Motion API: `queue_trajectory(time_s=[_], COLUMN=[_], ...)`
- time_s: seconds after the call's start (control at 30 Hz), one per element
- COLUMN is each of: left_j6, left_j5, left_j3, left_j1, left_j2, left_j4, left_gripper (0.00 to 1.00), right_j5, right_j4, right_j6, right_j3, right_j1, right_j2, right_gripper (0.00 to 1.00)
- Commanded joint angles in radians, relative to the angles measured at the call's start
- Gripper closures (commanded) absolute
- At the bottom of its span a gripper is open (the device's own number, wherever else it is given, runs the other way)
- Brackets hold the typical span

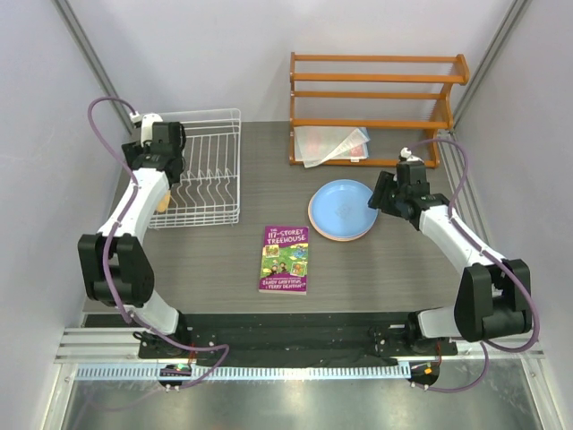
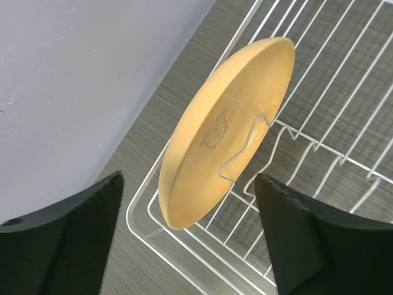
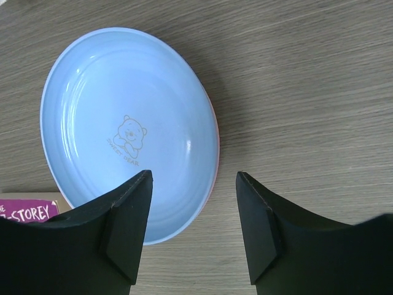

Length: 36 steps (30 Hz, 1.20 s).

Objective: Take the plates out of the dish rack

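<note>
- Black fingers of left gripper closest to the lens, spread wide on either side of yellow plate, touching neither face, holding nothing.
- Yellow plate on edge in rack, tilted, propped by a bent wire prong, at the rack's left side next to the wall.
- From above, just an orange sliver of that plate beside the left arm.
- Right gripper open as well, jaws apart over the near rim of blue plate, gripping nothing.
- Blue plate flat and face up, small bear drawing in its middle, topmost of a low stack right of centre on table.
- Pink plate under it, only a thin rim showing along the blue plate's right edge; perhaps another plate lower still, rims too thin to tell.
- Book flat, cover up, just beside the stack on its near left.
- Rack at the table's far left.
- Orange shelf along the far edge, behind the stack, well apart from the left gripper only.
- Clear sheets over the shelf's lowest slat.
</note>
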Motion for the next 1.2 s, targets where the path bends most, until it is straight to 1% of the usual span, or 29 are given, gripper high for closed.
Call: queue_trajectory(time_s=[0.0,0.03,0.07,0.13,0.17,0.23,0.27,0.33,0.37,0.4,0.47,0.5,0.53,0.6,0.73,0.9,1.0,1.07,1.17], left_j6=[-0.028,-0.026,-0.028,-0.023,-0.025,-0.023,-0.025,-0.023,-0.023,-0.020,-0.014,-0.013,-0.010,-0.003,0.023,0.101,0.151,0.188,0.221], left_j5=[-0.020,-0.018,-0.021,-0.032,-0.035,-0.039,-0.044,-0.050,-0.056,-0.058,-0.069,-0.087,-0.099,-0.134,-0.197,-0.302,-0.361,-0.429,-0.458], left_j3=[0.052,0.054,0.058,0.066,0.068,0.077,0.080,0.078,0.077,0.075,0.066,0.065,0.062,0.055,0.026,-0.007,-0.008,-0.008,-0.017], left_j1=[0.044,0.045,0.050,0.049,0.050,0.050,0.050,0.049,0.050,0.049,0.050,0.049,0.047,0.041,0.019,-0.031,-0.053,-0.077,-0.097], left_j2=[0.053,0.059,0.068,0.088,0.094,0.107,0.108,0.107,0.105,0.102,0.095,0.093,0.091,0.082,0.064,0.047,0.061,0.081,0.094], left_j4=[0.018,0.023,0.021,0.017,0.015,0.003,-0.002,-0.005,-0.003,-0.002,0.011,0.011,0.011,0.020,0.066,0.167,0.192,0.213,0.245], left_gripper=[0.21,0.25,0.34,0.41,0.49,0.57,0.64,0.70,0.76,0.78,0.85,0.87,0.94,0.99,1.00,1.00,1.00,1.00,1.00], right_j5=[-0.011,-0.012,-0.011,-0.044,-0.048,-0.049,-0.049,-0.052,-0.054,-0.058,-0.060,-0.063,-0.063,-0.066,-0.069,-0.077,-0.084,-0.089,-0.095], right_j4=[0.038,0.040,0.040,0.043,0.043,0.046,0.048,0.048,0.049,0.051,0.054,0.055,0.054,0.058,0.058,0.063,0.066,0.067,0.074], right_j6=[-0.017,-0.017,-0.019,-0.019,-0.019,-0.019,-0.019,-0.020,-0.022,-0.022,-0.020,-0.022,-0.017,-0.017,-0.016,-0.014,-0.014,-0.013,-0.010], right_j3=[0.012,0.013,0.015,0.018,0.018,0.017,0.016,0.016,0.016,0.013,0.012,0.010,0.009,0.009,0.006,0.001,0.000,0.000,-0.002], right_j1=[0.003,0.001,0.001,0.003,0.003,0.003,0.001,0.001,0.001,0.001,0.003,0.003,0.004,0.001,0.003,0.001,0.001,0.003,0.001], right_j2=[0.023,0.039,0.043,0.059,0.063,0.063,0.068,0.069,0.072,0.071,0.073,0.073,0.071,0.069,0.068,0.068,0.071,0.073,0.083], right_gripper=[0.38,0.38,0.38,0.38,0.38,0.38,0.38,0.38,0.38,0.38,0.38,0.38,0.38,0.38,0.38,0.38,0.38,0.38,0.38])
